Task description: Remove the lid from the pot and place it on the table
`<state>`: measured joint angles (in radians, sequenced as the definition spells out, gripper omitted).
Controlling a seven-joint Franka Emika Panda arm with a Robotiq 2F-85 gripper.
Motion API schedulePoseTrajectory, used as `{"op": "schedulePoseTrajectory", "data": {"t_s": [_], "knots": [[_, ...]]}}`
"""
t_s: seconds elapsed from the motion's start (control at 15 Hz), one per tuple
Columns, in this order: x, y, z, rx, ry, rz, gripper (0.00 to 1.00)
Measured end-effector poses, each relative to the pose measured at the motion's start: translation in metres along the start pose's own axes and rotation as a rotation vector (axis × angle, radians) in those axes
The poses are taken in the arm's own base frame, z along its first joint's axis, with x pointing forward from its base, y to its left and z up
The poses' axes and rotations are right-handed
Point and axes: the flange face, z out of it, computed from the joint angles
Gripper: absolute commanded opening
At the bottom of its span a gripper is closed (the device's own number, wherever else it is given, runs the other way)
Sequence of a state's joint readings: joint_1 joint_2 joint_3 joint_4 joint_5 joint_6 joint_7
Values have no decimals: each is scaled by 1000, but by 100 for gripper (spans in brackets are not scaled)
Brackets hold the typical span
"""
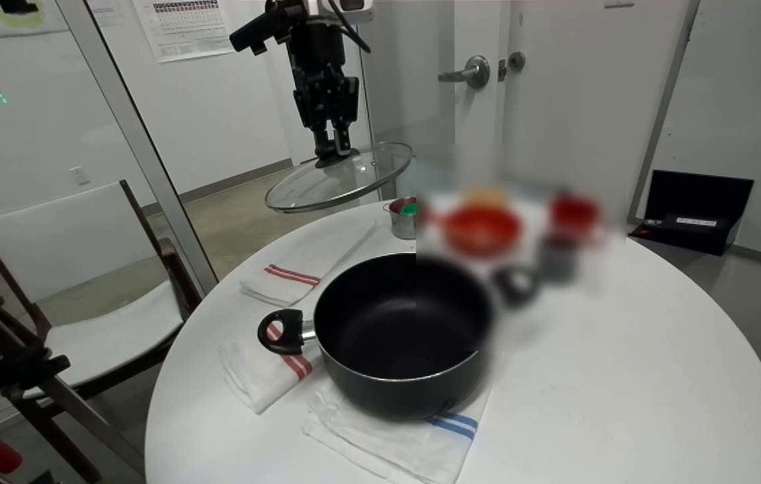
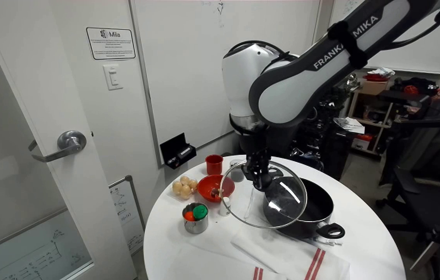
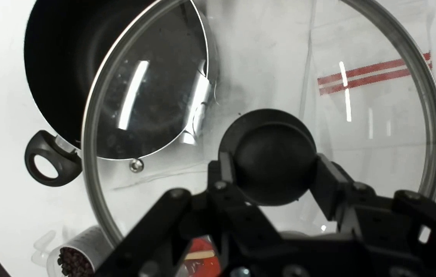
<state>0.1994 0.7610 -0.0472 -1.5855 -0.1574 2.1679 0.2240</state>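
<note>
The glass lid hangs in the air, tilted, with its metal rim free all round; it also shows in the other exterior view. My gripper is shut on the lid's dark knob, with a finger on each side of it in the wrist view. The black pot stands uncovered on a towel on the white round table. In the wrist view the pot lies at the upper left, partly seen through the lid. The lid is off to one side of the pot.
Striped towels lie beside the pot. A red bowl, a red cup, a metal cup, round tan items and a small white container stand near the lid. An exterior view is partly blurred there.
</note>
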Motion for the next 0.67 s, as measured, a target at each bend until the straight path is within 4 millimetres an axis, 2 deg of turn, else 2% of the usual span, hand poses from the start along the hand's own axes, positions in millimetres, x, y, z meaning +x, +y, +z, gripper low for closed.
{"op": "schedulePoseTrajectory", "data": {"t_s": [0.07,0.27,0.4,0.67], "knots": [[1,2,-1,0,1,-3,25],[0,2,4,0,-4,-5,25],[0,-6,12,1,-15,-17,25],[2,-47,35,11,-32,-74,25]]}}
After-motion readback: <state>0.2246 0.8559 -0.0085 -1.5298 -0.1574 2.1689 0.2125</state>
